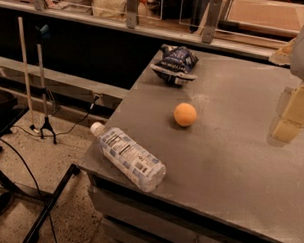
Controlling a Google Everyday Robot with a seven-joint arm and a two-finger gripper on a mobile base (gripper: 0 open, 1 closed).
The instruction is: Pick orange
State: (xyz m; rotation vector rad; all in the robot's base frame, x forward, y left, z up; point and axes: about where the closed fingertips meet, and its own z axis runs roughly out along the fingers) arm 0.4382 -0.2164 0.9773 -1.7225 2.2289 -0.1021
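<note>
The orange point(185, 114) is a small round matte fruit lying on the grey table top point(230, 161), near the middle. My gripper point(293, 114) shows at the right edge of the camera view, pale yellow below a white arm part, hovering above the table. It is well to the right of the orange and apart from it, holding nothing that I can see.
A plastic water bottle point(129, 158) lies on its side at the table's front left corner. A dark blue chip bag point(176, 64) lies at the back left edge. A glass-fronted ledge point(145, 28) runs behind the table. Stands and cables point(42, 124) are on the floor to the left.
</note>
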